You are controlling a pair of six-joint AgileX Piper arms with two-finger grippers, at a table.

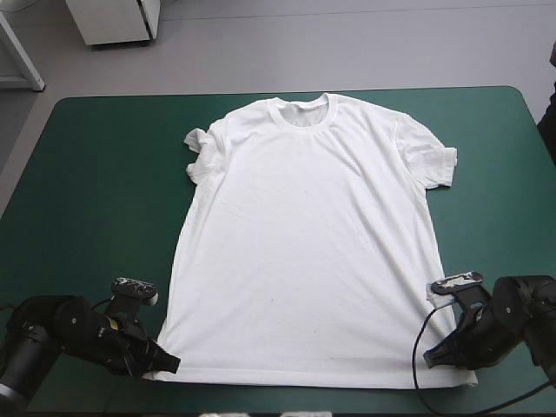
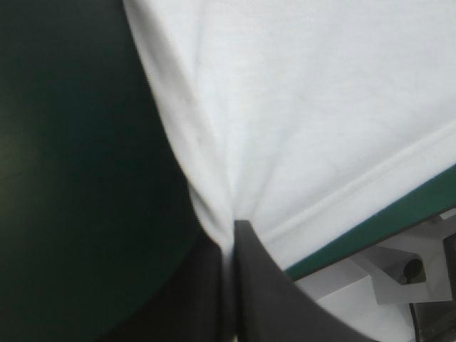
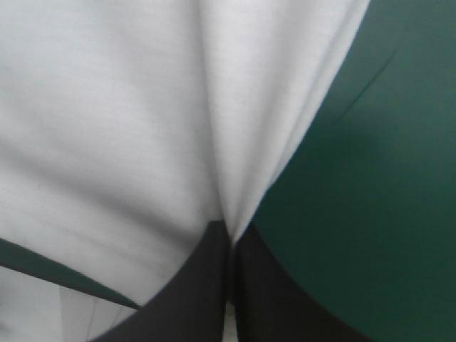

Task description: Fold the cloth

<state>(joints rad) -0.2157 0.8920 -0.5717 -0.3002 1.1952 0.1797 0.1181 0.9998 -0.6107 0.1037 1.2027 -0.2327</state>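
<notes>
The white T-shirt lies spread flat on the teal-green cover, collar toward the far edge, hem along the near edge. Its left sleeve is crumpled; the right one is folded at its end. My left gripper pinches the hem's near left corner. In the left wrist view the left gripper is shut on the T-shirt, with cloth puckered into creases at the tips. My right gripper holds the near right hem corner. The right wrist view shows the right gripper shut on the T-shirt, folds running from the tips.
Bare teal-green cover lies on both sides of the shirt and beyond the collar. The table's near edge runs just in front of the hem, close to both grippers.
</notes>
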